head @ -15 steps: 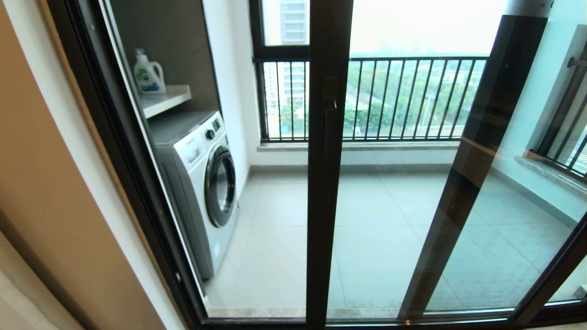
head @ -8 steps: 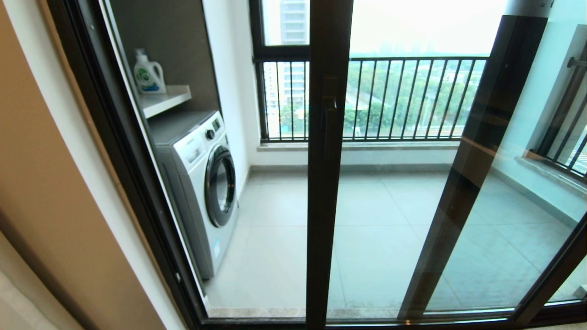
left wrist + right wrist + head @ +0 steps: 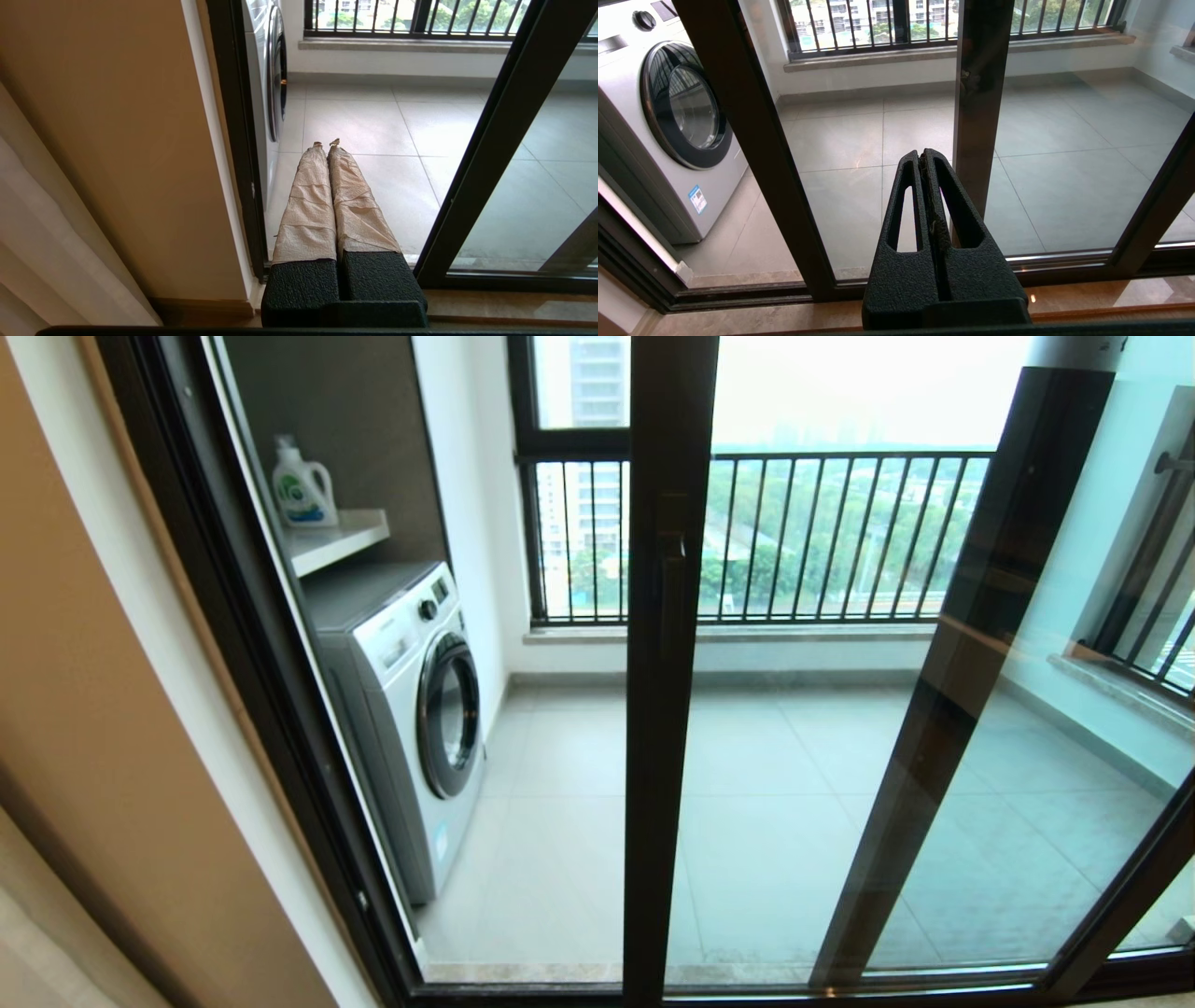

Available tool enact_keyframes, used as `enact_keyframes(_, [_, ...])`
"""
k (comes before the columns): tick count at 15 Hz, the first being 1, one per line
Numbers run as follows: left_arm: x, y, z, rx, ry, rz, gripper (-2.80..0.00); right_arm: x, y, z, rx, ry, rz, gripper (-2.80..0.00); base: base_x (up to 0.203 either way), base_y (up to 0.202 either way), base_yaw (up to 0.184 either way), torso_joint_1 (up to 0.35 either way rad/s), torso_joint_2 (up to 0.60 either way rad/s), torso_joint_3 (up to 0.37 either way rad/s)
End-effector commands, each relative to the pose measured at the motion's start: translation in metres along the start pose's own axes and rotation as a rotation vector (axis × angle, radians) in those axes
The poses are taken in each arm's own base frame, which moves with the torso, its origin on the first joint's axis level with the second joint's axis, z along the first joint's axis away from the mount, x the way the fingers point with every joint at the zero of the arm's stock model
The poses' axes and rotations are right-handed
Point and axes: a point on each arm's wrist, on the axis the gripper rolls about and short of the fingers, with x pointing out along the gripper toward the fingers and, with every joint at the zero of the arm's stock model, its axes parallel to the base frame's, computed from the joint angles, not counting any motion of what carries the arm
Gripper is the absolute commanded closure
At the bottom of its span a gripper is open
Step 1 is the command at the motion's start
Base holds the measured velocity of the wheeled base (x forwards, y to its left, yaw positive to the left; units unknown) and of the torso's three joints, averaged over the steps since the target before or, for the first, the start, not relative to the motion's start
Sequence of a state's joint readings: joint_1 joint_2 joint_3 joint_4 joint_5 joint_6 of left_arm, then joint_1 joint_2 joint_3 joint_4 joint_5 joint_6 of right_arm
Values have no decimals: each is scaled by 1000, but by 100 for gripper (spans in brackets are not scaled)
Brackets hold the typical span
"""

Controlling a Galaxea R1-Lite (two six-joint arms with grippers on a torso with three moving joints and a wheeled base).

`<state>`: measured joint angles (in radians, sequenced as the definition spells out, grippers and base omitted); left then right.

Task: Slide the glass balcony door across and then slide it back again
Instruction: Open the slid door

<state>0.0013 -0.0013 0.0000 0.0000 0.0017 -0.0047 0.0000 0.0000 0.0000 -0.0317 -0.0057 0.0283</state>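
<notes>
glass balcony door (image 3: pixel 794 756): standing ahead of both hands, untouched.
left hand (image 3: pixel 327 142): closed, empty.
right hand (image 3: pixel 921 156): closed, empty.
risk: closed fingers (image 3: pixel 943 186) likely slipping off the slim handle (image 3: pixel 670 597).

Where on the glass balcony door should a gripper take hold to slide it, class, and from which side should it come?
Best guess: the slim dark handle on the glass balcony door's upright stile. It runs vertically and stands slightly proud, so approach from the room side with fingers level, one on each side. Both the left gripper and right gripper are shut and clear of it.
</notes>
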Motion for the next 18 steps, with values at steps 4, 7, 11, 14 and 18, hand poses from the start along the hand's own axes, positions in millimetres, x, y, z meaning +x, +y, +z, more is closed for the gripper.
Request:
enact_keyframes(4, [0,0,0,-1,3,0,0,-4,1,17,11,-50,9,0,0,0,0,0,0,0])
enact_keyframes(7, [0,0,0,-1,3,0,0,10,3,70,32,-9,67,0,0,0,0,0,0,0])
enact_keyframes(11, [0,0,0,0,3,0,0,82,13,148,65,68,225,0,0,0,0,0,0,0])
enact_keyframes(14, [0,0,0,0,3,0,0,154,34,190,87,61,350,0,0,0,0,0,0,0])
enact_keyframes(18, [0,0,0,-1,3,0,0,191,100,212,122,34,636,0,0,0,0,0,0,0])
